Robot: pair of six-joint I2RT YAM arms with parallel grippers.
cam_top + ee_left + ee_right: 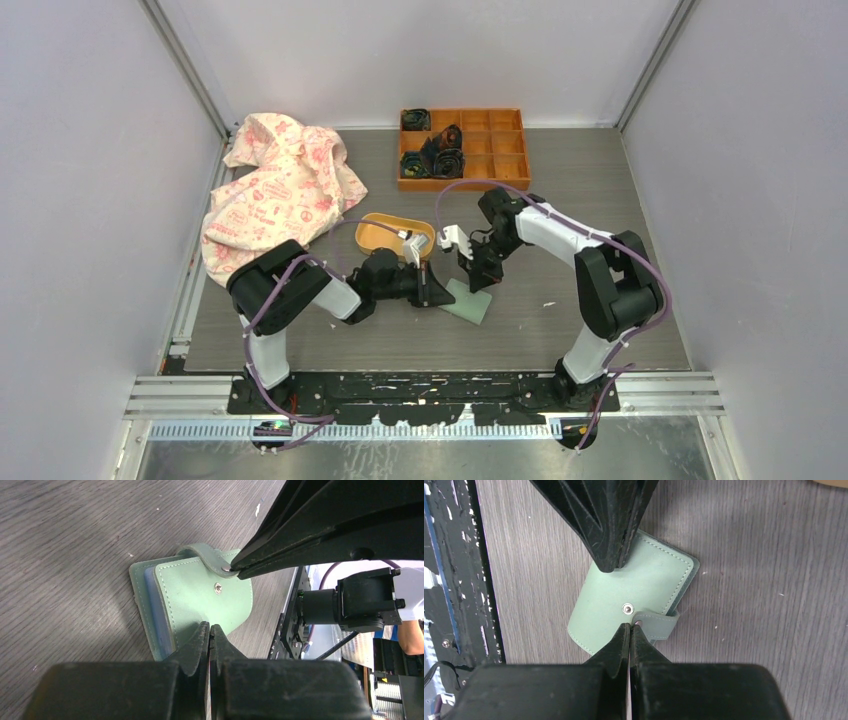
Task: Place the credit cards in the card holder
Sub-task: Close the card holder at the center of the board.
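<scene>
Green card holder (200, 597) beneath left end effector (209, 628)

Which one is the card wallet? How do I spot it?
On the grey wooden table, look where the robot's black left hand and right hand both reach. A small mint-green folding wallet lies there, near the yellow-orange oval dish. Only it is green, with a tiny silver snap.

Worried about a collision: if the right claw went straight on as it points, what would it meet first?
Probably the snap strap of the card holder, right at the shut right claw; the left claw lies beyond. Depth is unclear.
</scene>
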